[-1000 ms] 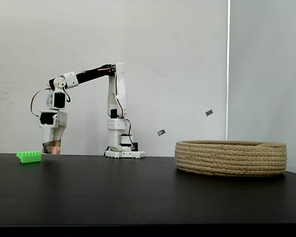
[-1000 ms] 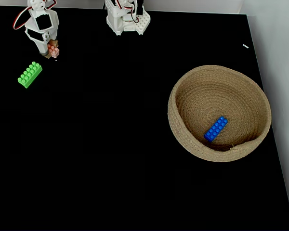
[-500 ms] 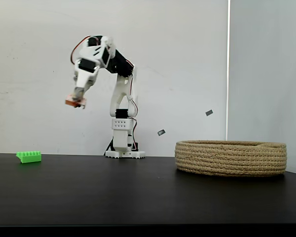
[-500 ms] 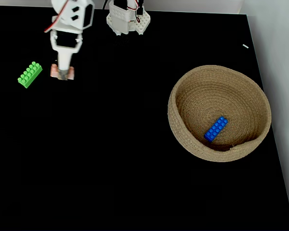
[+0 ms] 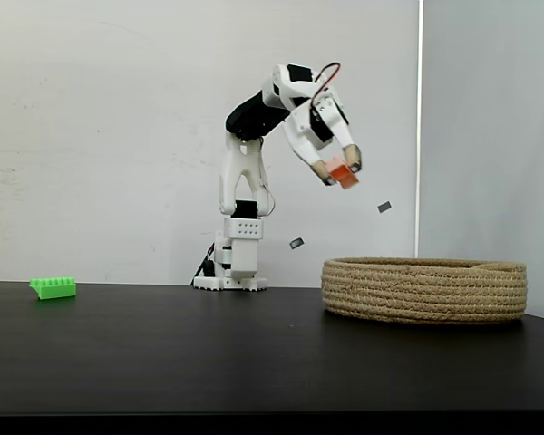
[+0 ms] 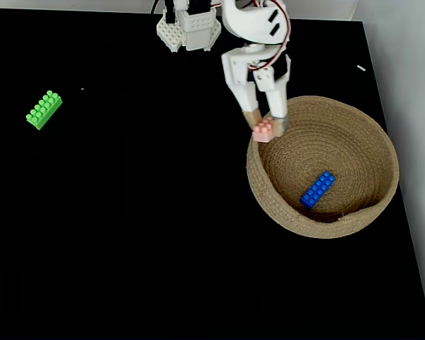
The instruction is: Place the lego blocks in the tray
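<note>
The gripper [image 5: 341, 173] [image 6: 266, 128] is clenched on the pink brick [image 5: 342, 174] [image 6: 263, 129], which is pinched between the two tan-tipped fingers and held high in the air. In a fixed view from the side it is seen above the left edge of the tray [image 5: 424, 290]; from above, it is seen at the tray's [image 6: 265, 193] upper left rim. The jaws are parted no wider than the brick.

The tray is a wide, shallow round basket of coiled tan rope with a rough, ridged wall. The blue brick [image 6: 317, 189], long and studded, lies inside on the tray's floor, set at a slant. The green brick [image 5: 53, 287] [image 6: 44, 109], bright, studded and glossy, rests on the black table [image 5: 254, 353] [image 6: 142, 234] well apart from the tray, toward the left side in both fixed views. The arm [image 5: 254, 136] is made of white plastic with black joints and red wires.

Half a second ago the pink brick was carried over the left part of the table, near the green brick; it has since been swung across to the tray. The green and blue bricks have not been moved.
</note>
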Robot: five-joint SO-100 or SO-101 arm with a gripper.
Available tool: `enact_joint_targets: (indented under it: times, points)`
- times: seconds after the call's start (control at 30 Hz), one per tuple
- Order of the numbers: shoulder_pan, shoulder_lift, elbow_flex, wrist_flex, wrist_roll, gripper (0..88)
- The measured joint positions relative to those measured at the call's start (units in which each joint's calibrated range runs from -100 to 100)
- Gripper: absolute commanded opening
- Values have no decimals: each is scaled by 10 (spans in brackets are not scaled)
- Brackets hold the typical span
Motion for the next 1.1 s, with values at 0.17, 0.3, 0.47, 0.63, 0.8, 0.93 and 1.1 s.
enact_joint_targets:
  times: [0.17,0.3,0.47,0.63,0.8,0.93,1.1]
  points:
    - [-57,60,0,-35,14,149]
    - [-85,90,0,-50,21,322]
    - [-96,109,0,-54,22,353]
    - [-73,106,4,-54,12,328]
    - [24,54,49,-10,-7,317]
    - [156,6,118,28,21,318]
    - [342,-10,197,29,104,313]
